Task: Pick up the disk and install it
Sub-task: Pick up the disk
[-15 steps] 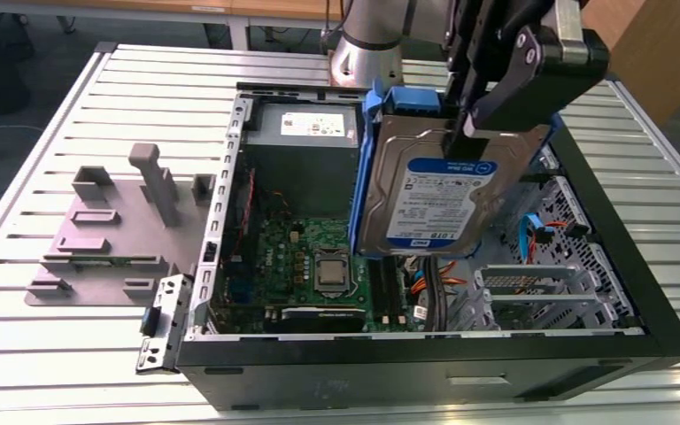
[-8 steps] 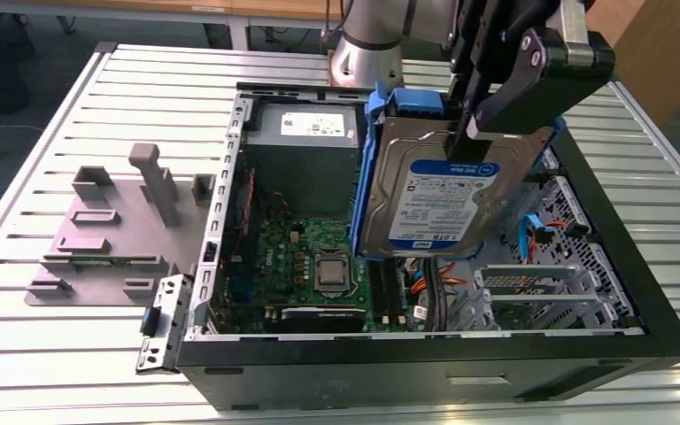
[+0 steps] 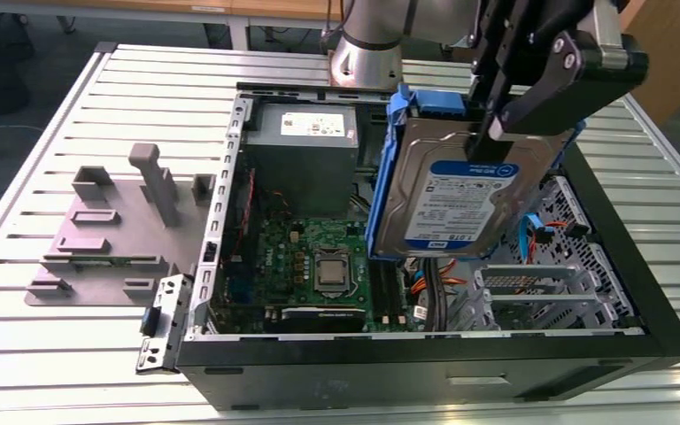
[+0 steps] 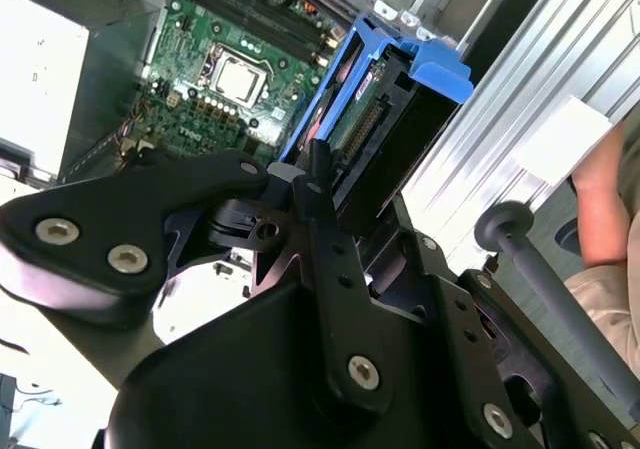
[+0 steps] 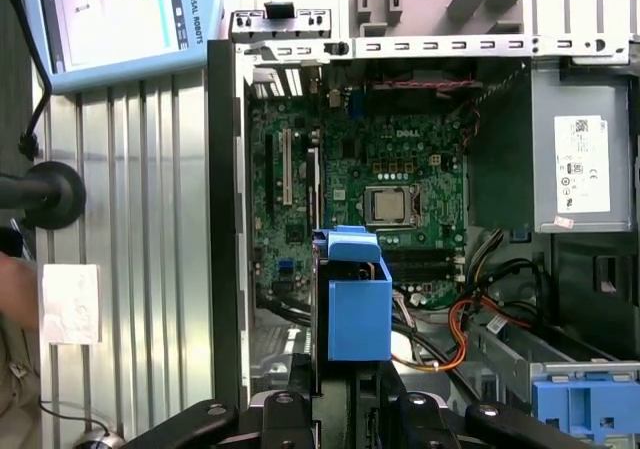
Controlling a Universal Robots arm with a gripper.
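Exterior view first: the disk (image 3: 452, 199) hangs on edge above the open case (image 3: 435, 359), touching nothing inside, with its label turned outward and its blue carrier (image 3: 399, 115) wrapped round the rim. The gripper (image 3: 490, 143) has it from above, and the jaws are clenched on the disk across its flat faces, one lying down the label side (the other is hidden behind). Gripping it upright presents only the thin side to a crowded interior, which I take to be the reason for that hold.

It hangs between the board (image 3: 316, 257) and the metal cage (image 3: 541, 297), which sits by the case's wall on the exterior view's right. In the first wrist view the carrier's end (image 5: 358, 309) sits over the board's edge, with orange cables (image 5: 455, 334) lower down. The case stands mid-bench (image 3: 68, 354) with its side panel off, so everything is reachable from overhead. A grey fixture (image 3: 116, 230) sits apart, near the bench's edge on the exterior view's left.
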